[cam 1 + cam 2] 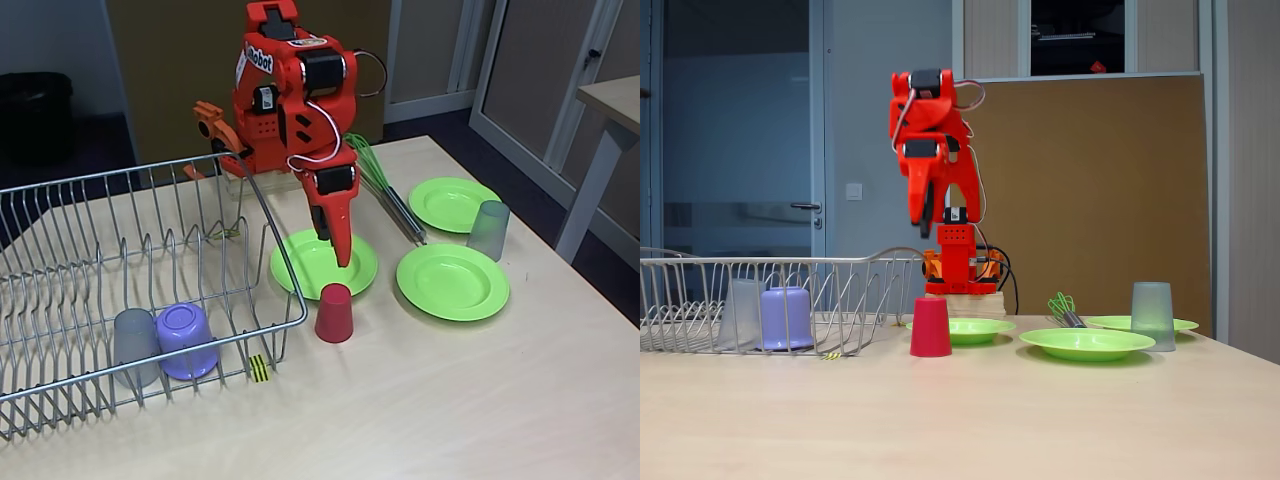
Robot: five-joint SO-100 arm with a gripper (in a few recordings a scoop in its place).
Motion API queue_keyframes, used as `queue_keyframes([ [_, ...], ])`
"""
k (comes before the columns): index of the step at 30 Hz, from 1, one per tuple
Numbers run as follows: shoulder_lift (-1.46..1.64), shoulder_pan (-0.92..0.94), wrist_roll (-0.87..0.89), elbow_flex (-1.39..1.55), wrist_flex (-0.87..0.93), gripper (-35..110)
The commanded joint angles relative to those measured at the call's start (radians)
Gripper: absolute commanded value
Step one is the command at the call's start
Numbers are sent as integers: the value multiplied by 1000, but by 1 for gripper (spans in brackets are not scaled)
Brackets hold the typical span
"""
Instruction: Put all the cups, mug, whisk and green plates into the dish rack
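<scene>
So progress check: the dish rack (150, 290) on the left already has two things in it, a grey cup (134, 346) and the purple mug (186, 340), both upside down side by side at its near right corner. Everything else is out on the table (450, 400). The red cup (334, 313) sits upside down just right of the rack, touching the near edge of one green plate (300, 265). Two more green plates (452, 281) lie further right, with the other grey cup (488, 230) upside down between them, and the whisk (385, 185) lies at the far side by the arm's base. By my count that's two in, six to go. The gripper (337, 240) hangs high above the red cup, pointing down, holding nothing I can see, and its fingers are parted. The rack's left end is cut off.
</scene>
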Motion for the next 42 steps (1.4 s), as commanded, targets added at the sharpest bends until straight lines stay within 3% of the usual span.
queue_keyframes([
  [1, 51, -52, 58, 94, -48, 35],
  [11, -52, -64, 86, 163, -138, 36],
  [26, -299, -6, 18, -28, -147, 35],
  [42, -357, -11, 44, -183, -67, 17],
])
